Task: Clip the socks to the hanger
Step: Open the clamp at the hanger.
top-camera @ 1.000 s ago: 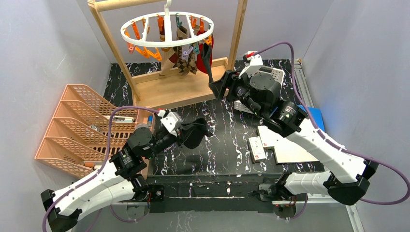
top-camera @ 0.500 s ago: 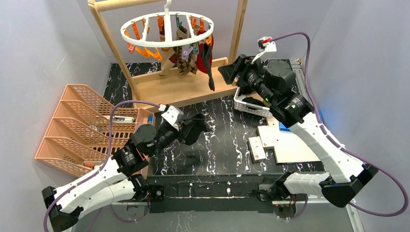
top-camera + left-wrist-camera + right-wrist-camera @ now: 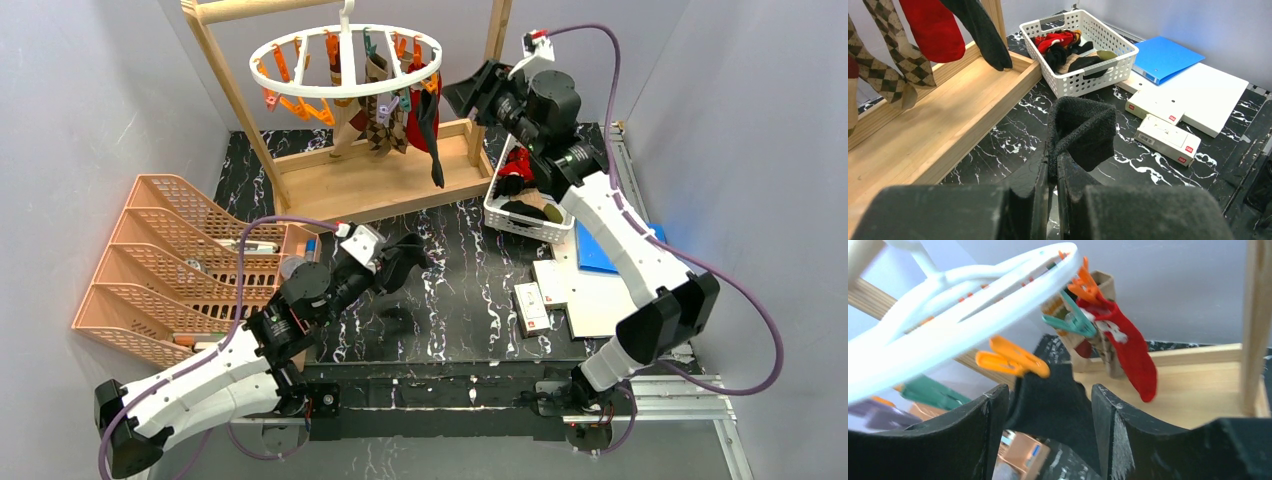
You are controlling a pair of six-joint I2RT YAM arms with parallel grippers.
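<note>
While the left fingers [image 3: 1044,182] pinch shut on a folded black sock [image 3: 1083,131] and hold it clear of the black marbled counter [image 3: 460,295], the right fingers [image 3: 990,422] stand spread wide apart at the right side of the hanger [image 3: 345,62], gripping nothing. Between those parted fingers, in the right wrist view, a second black sock [image 3: 1053,395] hangs from an orange clip [image 3: 1013,360] on the white ring; whether it touches either finger cannot be told. Farther along the ring, near a teal clip [image 3: 1070,322], hang a red sock [image 3: 1133,352] and brown-beige argyle socks [image 3: 378,122], all dangling over the base of the wooden frame [image 3: 370,190] that carries the hanger by its hook. Just right of that frame, below the raised right arm, a white lattice basket [image 3: 525,227] sits on the counter with further socks [image 3: 1063,42], red and dark, heaped inside. In front of it and to its right lie a blue folder [image 3: 1163,57], a flat white board [image 3: 1208,95] and two small white boxes [image 3: 1168,139]. At the left edge of the counter stands an orange tiered rack [image 3: 165,255].
</note>
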